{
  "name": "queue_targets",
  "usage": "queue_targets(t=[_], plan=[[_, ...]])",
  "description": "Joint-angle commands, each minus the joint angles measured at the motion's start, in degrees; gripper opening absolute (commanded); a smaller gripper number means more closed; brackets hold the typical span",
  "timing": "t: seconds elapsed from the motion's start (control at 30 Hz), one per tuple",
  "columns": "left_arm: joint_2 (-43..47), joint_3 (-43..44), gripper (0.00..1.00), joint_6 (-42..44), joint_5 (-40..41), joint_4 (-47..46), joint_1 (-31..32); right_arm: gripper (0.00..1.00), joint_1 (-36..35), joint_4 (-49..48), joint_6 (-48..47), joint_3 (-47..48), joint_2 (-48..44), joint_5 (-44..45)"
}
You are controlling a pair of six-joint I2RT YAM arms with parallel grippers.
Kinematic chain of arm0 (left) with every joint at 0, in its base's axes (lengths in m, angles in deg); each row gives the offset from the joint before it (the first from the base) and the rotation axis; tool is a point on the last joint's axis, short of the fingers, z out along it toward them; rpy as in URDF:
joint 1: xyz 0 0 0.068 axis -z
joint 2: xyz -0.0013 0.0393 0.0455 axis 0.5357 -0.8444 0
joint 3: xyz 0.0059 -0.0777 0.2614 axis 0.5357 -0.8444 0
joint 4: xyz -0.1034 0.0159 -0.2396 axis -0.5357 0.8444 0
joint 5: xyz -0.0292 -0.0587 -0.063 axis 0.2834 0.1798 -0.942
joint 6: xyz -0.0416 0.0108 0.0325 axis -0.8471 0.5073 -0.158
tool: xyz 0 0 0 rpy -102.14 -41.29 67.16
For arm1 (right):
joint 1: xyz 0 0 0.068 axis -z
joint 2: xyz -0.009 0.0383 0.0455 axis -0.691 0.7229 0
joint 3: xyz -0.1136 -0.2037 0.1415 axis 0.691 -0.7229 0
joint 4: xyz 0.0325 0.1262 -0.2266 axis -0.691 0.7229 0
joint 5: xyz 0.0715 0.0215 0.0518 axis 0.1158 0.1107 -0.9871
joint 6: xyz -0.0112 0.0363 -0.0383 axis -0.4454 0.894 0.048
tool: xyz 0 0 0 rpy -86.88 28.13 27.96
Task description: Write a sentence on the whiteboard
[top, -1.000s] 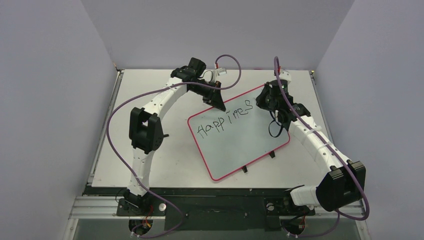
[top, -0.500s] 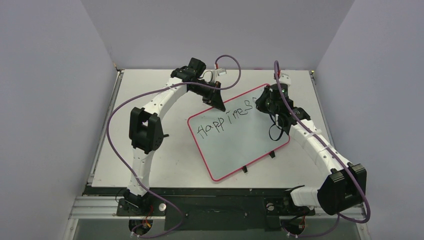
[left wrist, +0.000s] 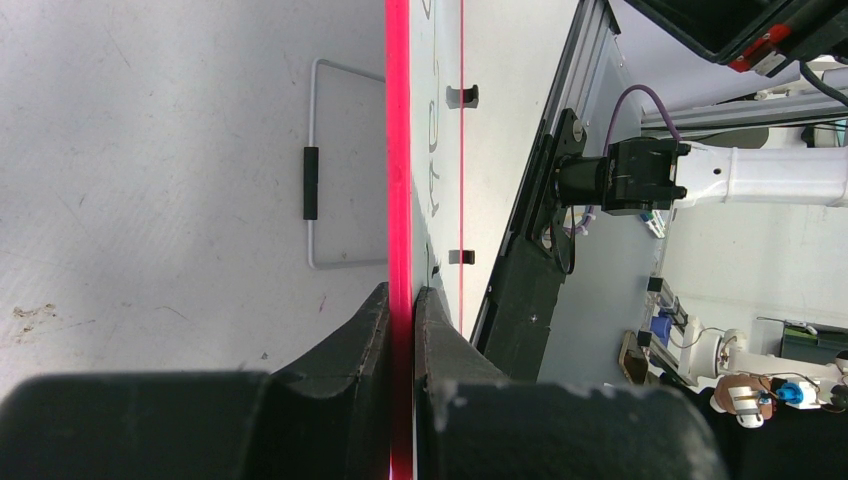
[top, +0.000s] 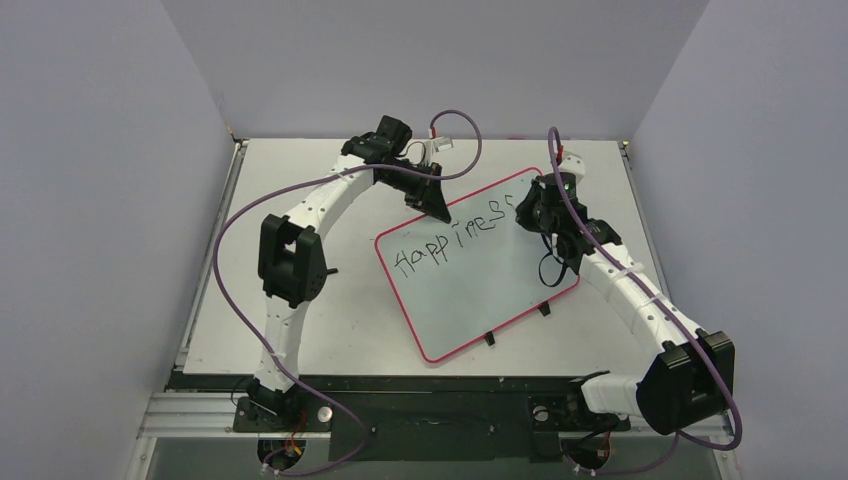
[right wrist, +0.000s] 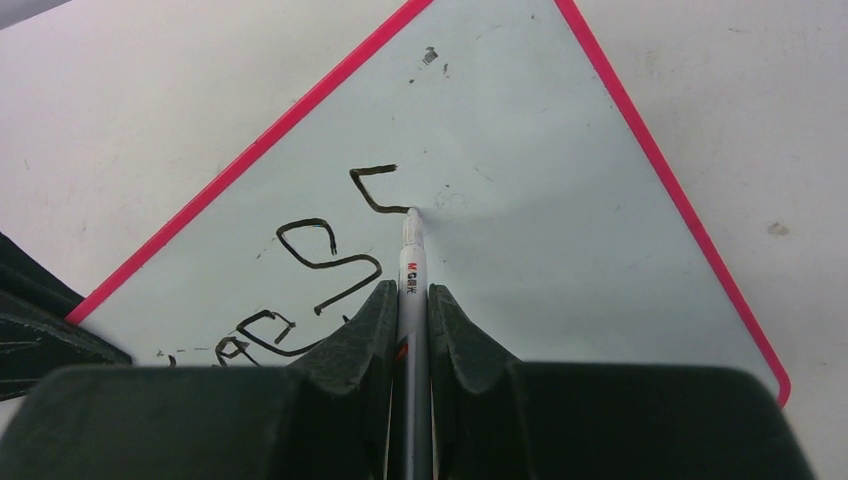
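Observation:
The whiteboard (top: 490,290) lies slanted on the table, white with a thin red rim. My left gripper (top: 437,208) is shut on its far-left rim (left wrist: 398,150), one finger on each side (left wrist: 402,295). The sentence (top: 445,245) runs in one slanted black line, roughly "happines" plus a half-drawn letter (right wrist: 375,188). My right gripper (top: 530,210) is shut on a grey marker (right wrist: 412,262), and its tip touches the board at the end of that last stroke. The board's near half (right wrist: 540,200) is blank.
Two black tabs (top: 489,339) (top: 544,309) sit on the board's near edge. A wire stand (left wrist: 315,165) shows under the board in the left wrist view. Purple cables (top: 225,250) loop beside both arms. Grey walls close in left, right and back.
The right gripper has shifted slightly toward the board's near side, and a new stroke has appeared after the first "s". The left gripper and the board have stayed put.

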State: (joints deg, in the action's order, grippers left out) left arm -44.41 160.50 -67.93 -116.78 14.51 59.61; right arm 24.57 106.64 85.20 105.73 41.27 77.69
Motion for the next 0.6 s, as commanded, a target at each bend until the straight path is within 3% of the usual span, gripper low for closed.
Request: queue_targets(t=[0.0,0.57], plan=[[4.11,0.74,0.00,4.44,0.20,-4.32,0.29,0.00,0.33,2.17,-0.28,-1.44,-0.03,2.39],[4.02,0.73,0.00,4.51,0.48,-4.32,0.29,0.00,-1.42,1.90,0.84,-3.79,-3.12,-3.38]])
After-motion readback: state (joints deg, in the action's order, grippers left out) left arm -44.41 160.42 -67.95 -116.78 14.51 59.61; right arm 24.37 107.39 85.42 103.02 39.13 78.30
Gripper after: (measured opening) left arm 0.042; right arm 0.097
